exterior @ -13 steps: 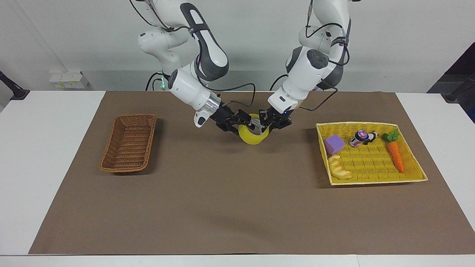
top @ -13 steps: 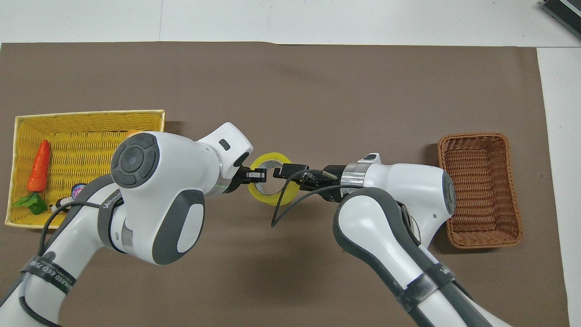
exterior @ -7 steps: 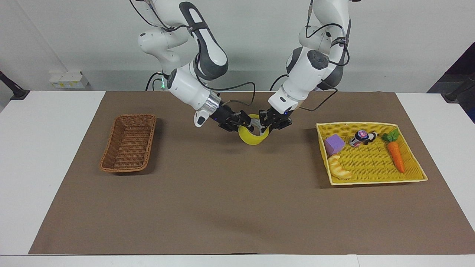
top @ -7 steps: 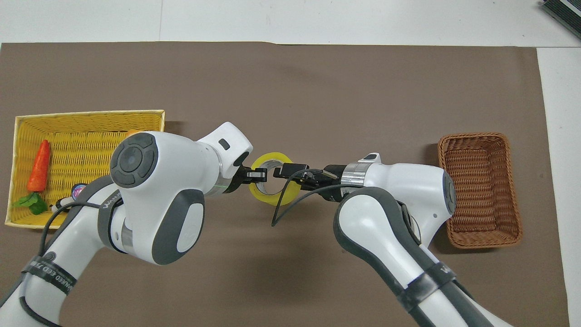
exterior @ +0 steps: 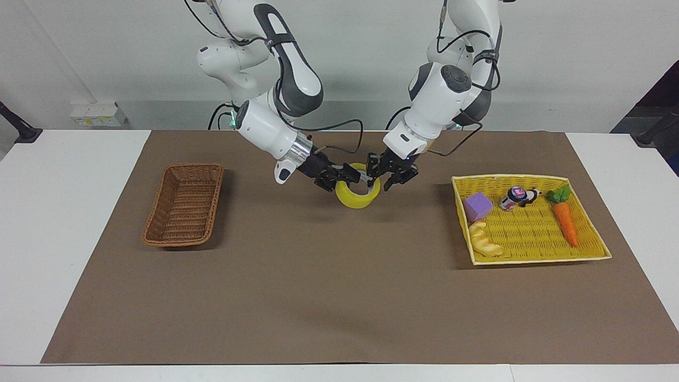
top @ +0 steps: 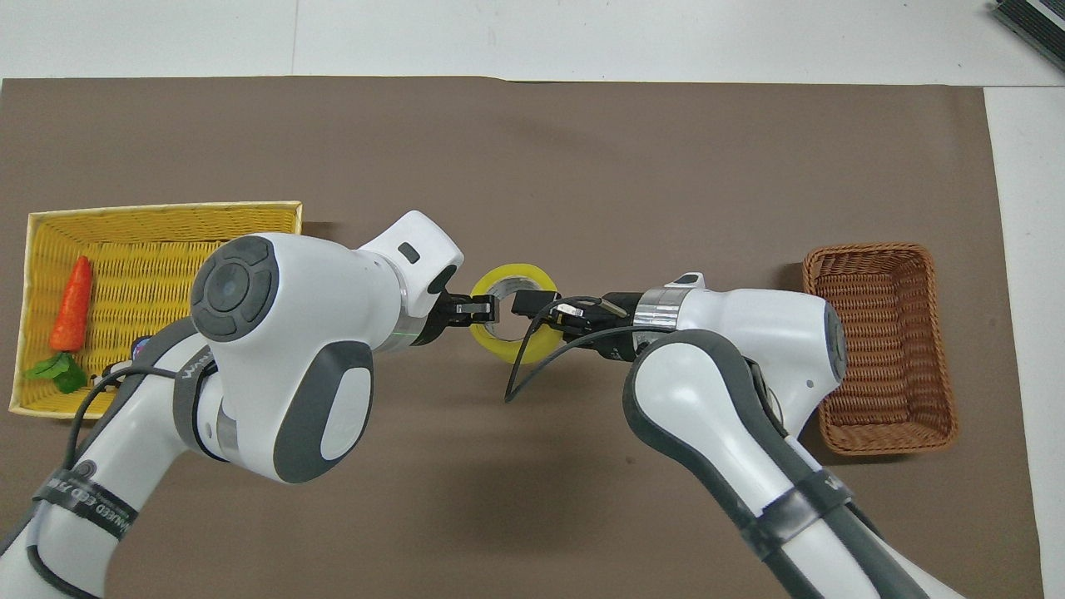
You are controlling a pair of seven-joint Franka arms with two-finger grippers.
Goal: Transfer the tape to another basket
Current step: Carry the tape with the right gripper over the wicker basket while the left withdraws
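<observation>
Compared with a second ago, the tape (exterior: 358, 195) is being carried slightly higher and a little toward the right arm's end of the table, and the left gripper (exterior: 391, 174) is now seen with its fingers spread, lifted off the roll's rim. The right gripper (exterior: 347, 178) is being kept clamped on the roll's wall, one finger inside the hole and one outside, so the roll is being held in the air over the bare brown mat (exterior: 329, 286), between the basket (exterior: 184, 205) and the yellow tray (exterior: 530, 249).

The tape's hole is being pointed mostly upward and tipped a little away from the robots, so the roll is being held nearly flat, as a tilted ring.

It is being shown as a wide translucent yellow ring with a grey-white inner core (top: 505, 293). The brown wicker basket is being left standing at the right arm's end.
</observation>
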